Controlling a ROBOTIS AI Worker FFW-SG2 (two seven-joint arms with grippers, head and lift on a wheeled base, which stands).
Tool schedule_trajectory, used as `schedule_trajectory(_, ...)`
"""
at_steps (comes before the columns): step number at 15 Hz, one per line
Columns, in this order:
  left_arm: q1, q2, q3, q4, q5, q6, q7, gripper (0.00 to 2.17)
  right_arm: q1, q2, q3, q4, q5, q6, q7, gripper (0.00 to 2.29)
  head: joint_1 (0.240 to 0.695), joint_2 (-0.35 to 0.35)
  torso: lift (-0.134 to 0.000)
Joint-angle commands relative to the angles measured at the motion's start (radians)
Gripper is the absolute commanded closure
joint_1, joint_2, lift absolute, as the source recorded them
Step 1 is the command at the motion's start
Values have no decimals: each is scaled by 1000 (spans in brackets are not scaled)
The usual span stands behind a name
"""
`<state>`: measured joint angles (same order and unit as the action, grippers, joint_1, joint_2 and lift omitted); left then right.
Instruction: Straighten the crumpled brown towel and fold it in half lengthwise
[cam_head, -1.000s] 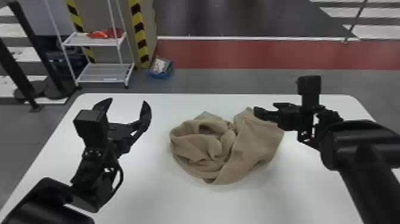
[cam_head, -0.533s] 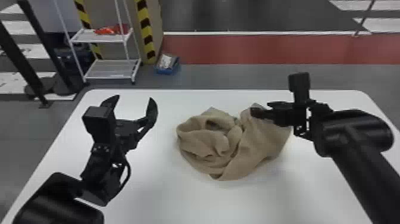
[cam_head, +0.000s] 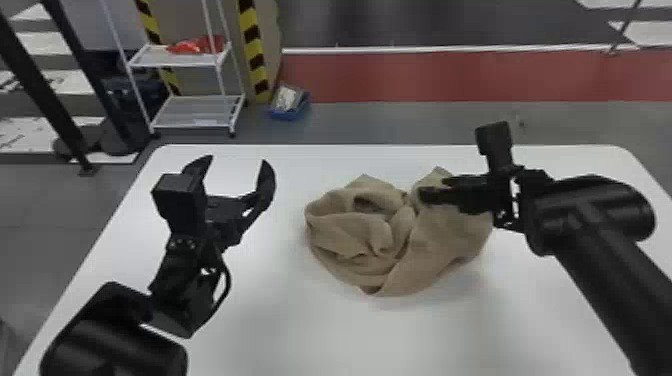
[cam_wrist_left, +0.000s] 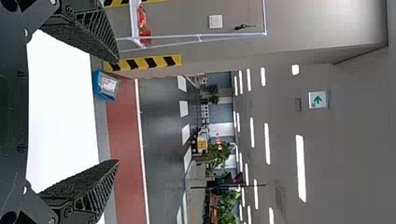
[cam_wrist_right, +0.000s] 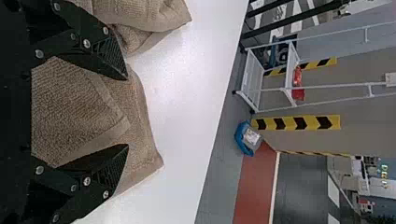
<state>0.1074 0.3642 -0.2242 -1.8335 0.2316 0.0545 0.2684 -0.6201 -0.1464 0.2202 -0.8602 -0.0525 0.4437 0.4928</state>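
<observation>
Centrally, a brown towel (cam_head: 365, 237) lies crumpled on a white table (cam_head: 280, 330). The right gripper (cam_head: 431, 188) is above its right side, fingers parted; the left gripper (cam_head: 235, 162), fingers spread wide, is left of it. Probably best: pinch the flap's corner (cam_wrist_right: 116, 126) cleanly, then draw outward slowly, letting bunched folds loosen.

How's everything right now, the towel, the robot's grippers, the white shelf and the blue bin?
Brown towel: crumpled, on the table.
Left gripper: open, empty.
Right gripper: open, over the towel.
White shelf: standing, red stuff on it.
Blue bin: on the floor, filled with something.
</observation>
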Motion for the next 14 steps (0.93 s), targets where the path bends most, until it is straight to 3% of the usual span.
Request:
schedule_trajectory(1, 0, 1, 0, 0, 0, 0, 0, 140, -15, 1, 4, 23, 11, 16, 1, 572, 695, 61, -123)
schedule_trajectory(5, 0, 2, 0, -1, 2, 0, -5, 140, -20, 1, 2, 23, 14, 74, 3, 940, 695, 57, -123)
schedule_trajectory(10, 0, -1, -11, -4, 3, 3, -5, 140, 33, -9, -21, -76, 10, 126, 4, 927, 695, 51, -123)
schedule_trajectory(14, 6, -2, -11, -20, 2, 9, -3, 140, 72, -12, -22, -155, 57, 145, -20, 923, 695, 43, -123)
